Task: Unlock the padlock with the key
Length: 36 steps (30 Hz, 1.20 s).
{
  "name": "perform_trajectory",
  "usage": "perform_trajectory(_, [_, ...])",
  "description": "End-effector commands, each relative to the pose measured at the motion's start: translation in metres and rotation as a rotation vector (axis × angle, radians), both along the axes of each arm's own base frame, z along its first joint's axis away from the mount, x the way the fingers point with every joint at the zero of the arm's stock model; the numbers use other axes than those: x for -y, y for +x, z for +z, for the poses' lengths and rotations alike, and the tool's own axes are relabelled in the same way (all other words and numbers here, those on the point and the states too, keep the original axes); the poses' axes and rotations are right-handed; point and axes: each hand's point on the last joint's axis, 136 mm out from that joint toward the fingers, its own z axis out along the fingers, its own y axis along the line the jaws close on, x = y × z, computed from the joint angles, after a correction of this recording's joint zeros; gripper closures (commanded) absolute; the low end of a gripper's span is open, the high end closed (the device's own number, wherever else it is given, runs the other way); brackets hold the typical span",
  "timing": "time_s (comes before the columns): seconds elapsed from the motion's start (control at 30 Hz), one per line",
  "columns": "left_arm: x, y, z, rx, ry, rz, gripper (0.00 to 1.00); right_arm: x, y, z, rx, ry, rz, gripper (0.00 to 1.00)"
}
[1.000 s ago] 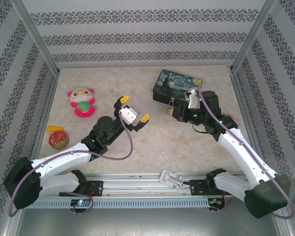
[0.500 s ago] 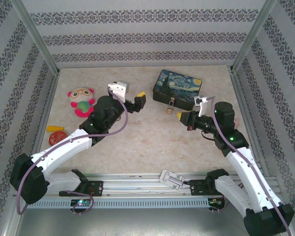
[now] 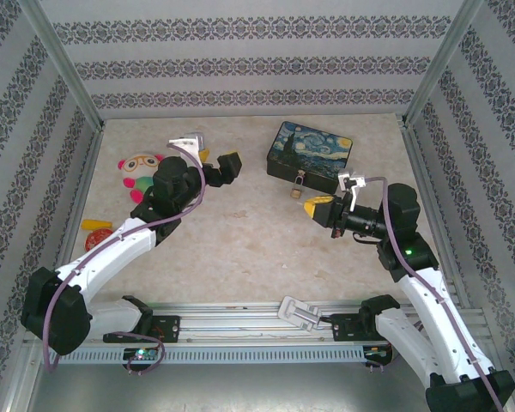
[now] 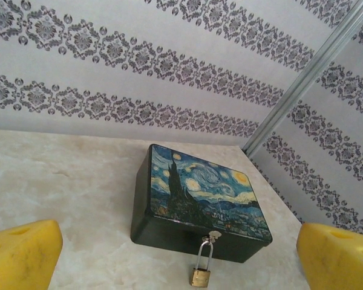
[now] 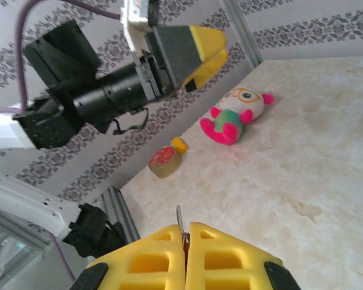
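Note:
The small brass padlock [image 4: 200, 277] hangs by its thin silvery shackle from the front clasp of the dark blue painted tin box [image 4: 199, 199]. From above, the padlock [image 3: 299, 190] lies on the table just in front of the box [image 3: 312, 153]. My left gripper [image 3: 219, 163] hovers left of the box, open, its yellow fingers [image 4: 21, 254] wide apart and holding nothing. My right gripper [image 3: 313, 206] is just right of the padlock and a little nearer, apart from it, pointing left. It is shut on the key [image 5: 179, 217], whose thin blade sticks out between the pads [image 5: 163, 254].
A pink and green plush toy [image 3: 140, 174] lies at the far left. A round red-topped tin [image 3: 93, 243] and a yellow piece [image 3: 94, 225] sit near the left wall. A white part [image 3: 299, 311] rests on the front rail. Patterned walls and metal posts enclose the table.
My left arm has swung back and to the left, turning its open gripper toward the box. My right gripper has drawn away from the padlock, toward the right front, still holding the key.

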Motion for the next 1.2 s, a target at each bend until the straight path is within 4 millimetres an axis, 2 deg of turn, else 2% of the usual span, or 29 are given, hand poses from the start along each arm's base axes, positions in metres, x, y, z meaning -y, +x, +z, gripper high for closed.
perform_trajectory(0.0, [0.007,-0.007,0.015,0.002,-0.029,-0.069,0.01,-0.004,-0.005,0.012,0.044,0.034,0.052,1.0])
perform_trajectory(0.07, [0.02,-0.015,0.021,-0.007,-0.042,-0.156,0.01,-0.004,-0.002,0.011,0.035,0.034,0.045,1.0])
perform_trajectory(0.27, [0.076,-0.054,0.038,-0.101,-0.129,-0.573,0.15,-0.005,0.007,0.01,0.012,0.042,0.033,1.0])
perform_trajectory(0.37, [0.092,-0.075,0.045,-0.141,-0.176,-0.73,0.24,-0.005,0.009,0.01,0.009,0.044,0.027,1.0])
perform_trajectory(0.43, [0.097,-0.084,0.047,-0.149,-0.177,-0.779,0.28,-0.005,0.009,0.011,0.008,0.048,0.026,1.0])
perform_trajectory(0.53, [0.104,-0.093,0.038,-0.184,-0.145,-0.819,0.32,-0.006,0.01,0.014,0.008,0.058,0.027,1.0])
perform_trajectory(0.63, [0.117,-0.1,0.029,-0.214,-0.124,-0.862,0.43,-0.008,0.009,0.017,0.011,0.064,0.036,1.0])
perform_trajectory(0.7, [0.128,-0.106,0.029,-0.216,-0.134,-0.912,0.48,-0.01,0.008,0.018,0.01,0.065,0.043,1.0])
perform_trajectory(0.9, [0.148,-0.119,0.042,-0.177,-0.158,-1.025,0.52,-0.014,0.008,0.018,0.009,0.062,0.053,1.0])
perform_trajectory(1.17, [0.159,-0.124,0.036,-0.195,-0.17,-1.076,0.61,-0.019,0.008,0.017,0.007,0.061,0.062,1.0])
